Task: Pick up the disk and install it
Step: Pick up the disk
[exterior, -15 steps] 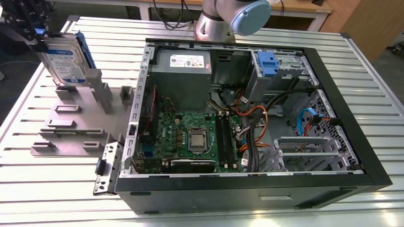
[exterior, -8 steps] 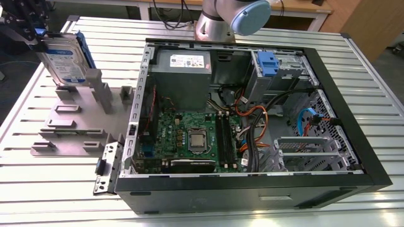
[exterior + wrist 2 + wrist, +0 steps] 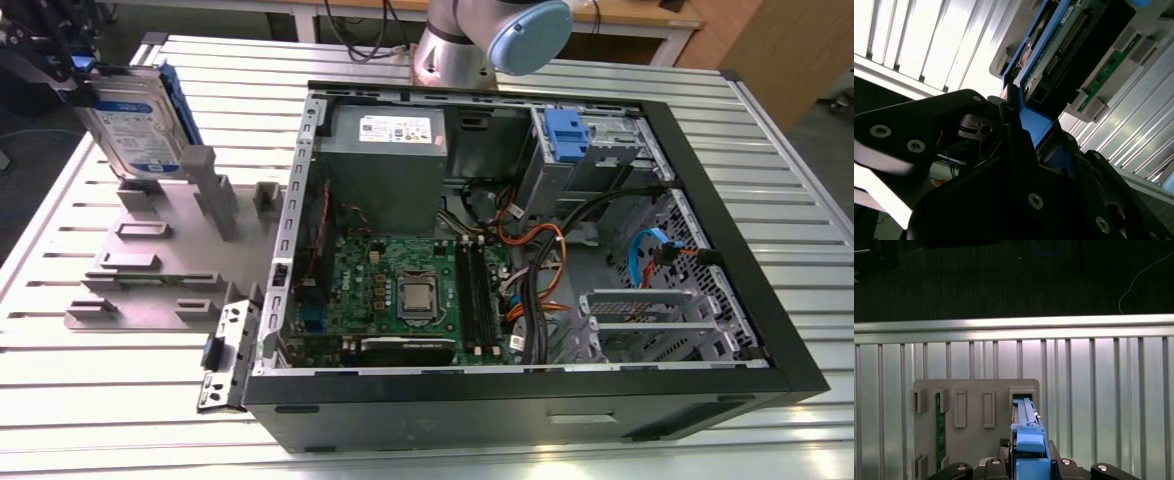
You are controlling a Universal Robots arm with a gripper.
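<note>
Black end effector (image 3: 1029, 465) clenched on the blue-framed disk (image 3: 134, 125), upright at the grey holder (image 3: 147, 262) on the counter (image 3: 80, 400), open computer case (image 3: 534, 405) to the exterior view's right

Disk (image 3: 131, 128): flat silver drive, white-and-blue label, blue plastic carrier round edges. Stands on end, nearly upright, slightly tilted, at exterior view's left. Upper end clamped in hand (image 3: 1040, 134); lower end at slot of grey holder (image 3: 147, 262). Label faces exterior camera; in first wrist view seen edge-on.
</note>
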